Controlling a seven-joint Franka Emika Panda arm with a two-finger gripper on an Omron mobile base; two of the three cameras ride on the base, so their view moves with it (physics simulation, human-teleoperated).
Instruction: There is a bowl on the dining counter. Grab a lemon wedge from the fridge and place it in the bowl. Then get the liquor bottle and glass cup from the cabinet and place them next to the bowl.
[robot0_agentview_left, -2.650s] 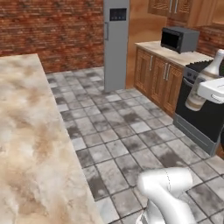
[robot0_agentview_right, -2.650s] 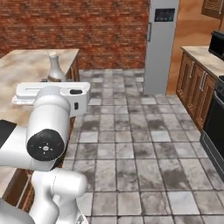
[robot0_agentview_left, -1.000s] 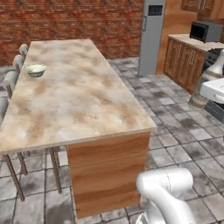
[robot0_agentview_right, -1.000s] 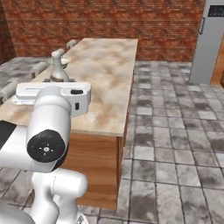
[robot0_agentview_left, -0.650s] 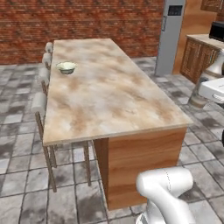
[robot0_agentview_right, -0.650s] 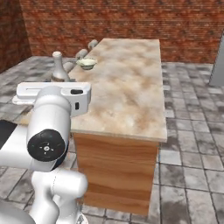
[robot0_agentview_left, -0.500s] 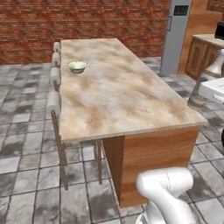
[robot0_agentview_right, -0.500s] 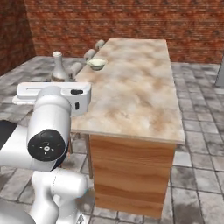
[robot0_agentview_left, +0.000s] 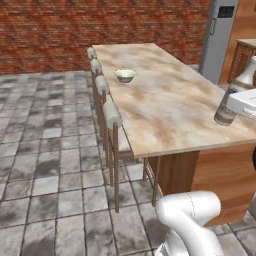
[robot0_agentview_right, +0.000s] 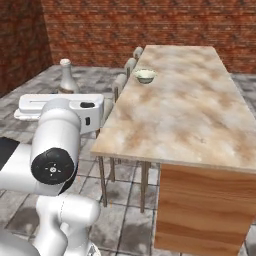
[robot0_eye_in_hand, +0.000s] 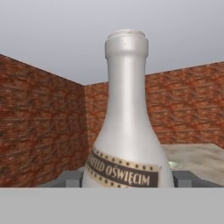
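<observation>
My gripper (robot0_eye_in_hand: 126, 180) is shut on the liquor bottle (robot0_eye_in_hand: 127, 131), a pale bottle with a dark gold-edged label; its dark fingertips (robot0_eye_in_hand: 66, 178) flank the bottle's body. The liquor bottle (robot0_agentview_left: 232, 95) hangs upright at the right edge of the left base view, and the liquor bottle (robot0_agentview_right: 66, 78) rises above my white hand (robot0_agentview_right: 60, 107) left of the counter in the right base view. The bowl (robot0_agentview_left: 125, 75), small and pale, sits near the stool side of the dining counter (robot0_agentview_left: 170, 110); the bowl (robot0_agentview_right: 145, 76) lies well beyond the bottle. Lemon wedge and glass cup are out of view.
Several stools (robot0_agentview_left: 112, 117) line the counter's left side. The grey fridge (robot0_agentview_left: 220, 35) stands at the back right beside a wooden cabinet (robot0_agentview_left: 244, 57). A brick wall (robot0_agentview_right: 150, 22) closes the back, and grey tile floor (robot0_agentview_left: 45, 150) stretches to the left.
The whole picture has shifted as the base drove and turned: the dining counter and bowl have slid towards the centre of both views. The bottle stays in my gripper.
</observation>
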